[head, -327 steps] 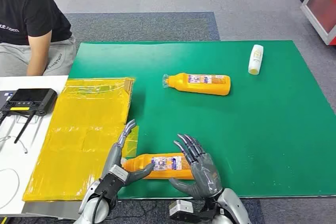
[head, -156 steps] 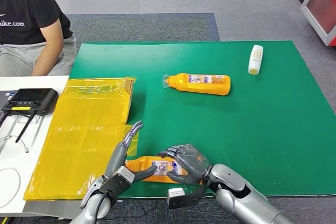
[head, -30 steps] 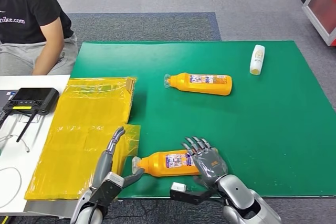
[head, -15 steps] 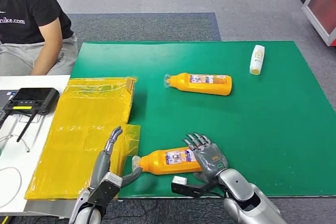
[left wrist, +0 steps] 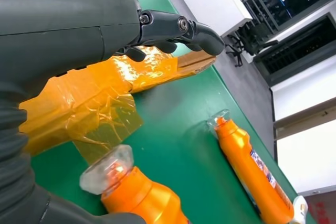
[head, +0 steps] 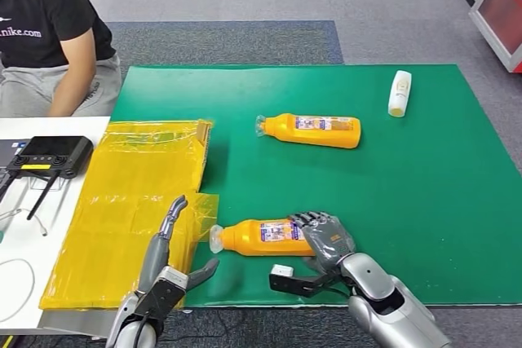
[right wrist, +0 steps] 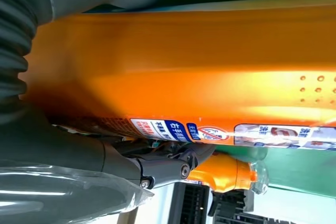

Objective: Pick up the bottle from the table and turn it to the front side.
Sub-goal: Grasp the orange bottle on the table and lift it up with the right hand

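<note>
An orange bottle (head: 258, 236) with a clear cap (head: 217, 239) lies lengthwise near the table's front edge, label up, cap pointing left. My right hand (head: 323, 238) grips its base end, fingers curled over the body. In the right wrist view the orange bottle (right wrist: 178, 66) sits against the palm, with dark fingers (right wrist: 166, 163) wrapped round it. My left hand (head: 169, 262) is open just left of the cap, not touching it. In the left wrist view the cap (left wrist: 107, 169) is close below the spread fingers (left wrist: 174, 27).
A second orange bottle (head: 311, 130) lies mid-mat and a small white bottle (head: 399, 92) lies at the far right. Yellow plastic film (head: 129, 201) covers the left of the green mat (head: 418, 201). A black device (head: 46, 155) and a seated person (head: 43, 30) are at the left.
My right hand has curled its fingers over the bottle's base, and the bottle has shifted a little away from the front edge. The left thumb is now apart from the cap.
</note>
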`<state>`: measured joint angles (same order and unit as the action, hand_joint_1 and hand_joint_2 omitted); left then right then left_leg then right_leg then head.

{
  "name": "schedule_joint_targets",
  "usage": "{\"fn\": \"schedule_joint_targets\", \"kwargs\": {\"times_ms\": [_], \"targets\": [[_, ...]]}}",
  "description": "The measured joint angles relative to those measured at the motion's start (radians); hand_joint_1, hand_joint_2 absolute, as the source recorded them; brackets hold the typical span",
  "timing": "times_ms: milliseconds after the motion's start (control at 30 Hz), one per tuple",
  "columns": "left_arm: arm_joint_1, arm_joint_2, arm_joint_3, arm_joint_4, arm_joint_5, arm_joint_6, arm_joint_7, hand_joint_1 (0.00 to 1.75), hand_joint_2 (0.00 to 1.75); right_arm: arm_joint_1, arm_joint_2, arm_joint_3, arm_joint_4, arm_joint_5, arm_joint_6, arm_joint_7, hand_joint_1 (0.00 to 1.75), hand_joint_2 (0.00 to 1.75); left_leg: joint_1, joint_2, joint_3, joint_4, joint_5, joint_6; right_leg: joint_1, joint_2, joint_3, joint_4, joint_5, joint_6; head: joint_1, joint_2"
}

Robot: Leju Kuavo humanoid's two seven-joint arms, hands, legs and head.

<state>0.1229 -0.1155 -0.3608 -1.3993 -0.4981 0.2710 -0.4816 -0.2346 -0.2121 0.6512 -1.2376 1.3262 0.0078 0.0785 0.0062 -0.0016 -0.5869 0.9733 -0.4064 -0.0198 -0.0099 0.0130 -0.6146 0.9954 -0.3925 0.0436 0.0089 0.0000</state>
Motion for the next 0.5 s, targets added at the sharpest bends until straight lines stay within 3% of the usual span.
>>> {"fn": "schedule_joint_targets", "kwargs": {"times_ms": [233,500], "targets": [[-0.003,0.004,0.001,0.000,0.012,0.013,-0.011,0.00,1.75,-0.035,-0.008,0.014,0.039,-0.009,0.020,-0.021,1.75,1.75,0.000,0.000,0.001,0.000,0.000,0.000,0.000,0.000,0.000,0.000,0.000,0.000,0.000,0.000],[-0.006,0.008,0.002,0.000,0.017,0.017,-0.019,0.00,1.75,-0.035,-0.006,0.017,0.066,-0.063,-0.057,-0.027,1.75,1.75,0.000,0.000,0.003,0.000,0.000,0.000,0.000,0.000,0.003,0.000,0.001,0.000,0.000,0.000]]}}
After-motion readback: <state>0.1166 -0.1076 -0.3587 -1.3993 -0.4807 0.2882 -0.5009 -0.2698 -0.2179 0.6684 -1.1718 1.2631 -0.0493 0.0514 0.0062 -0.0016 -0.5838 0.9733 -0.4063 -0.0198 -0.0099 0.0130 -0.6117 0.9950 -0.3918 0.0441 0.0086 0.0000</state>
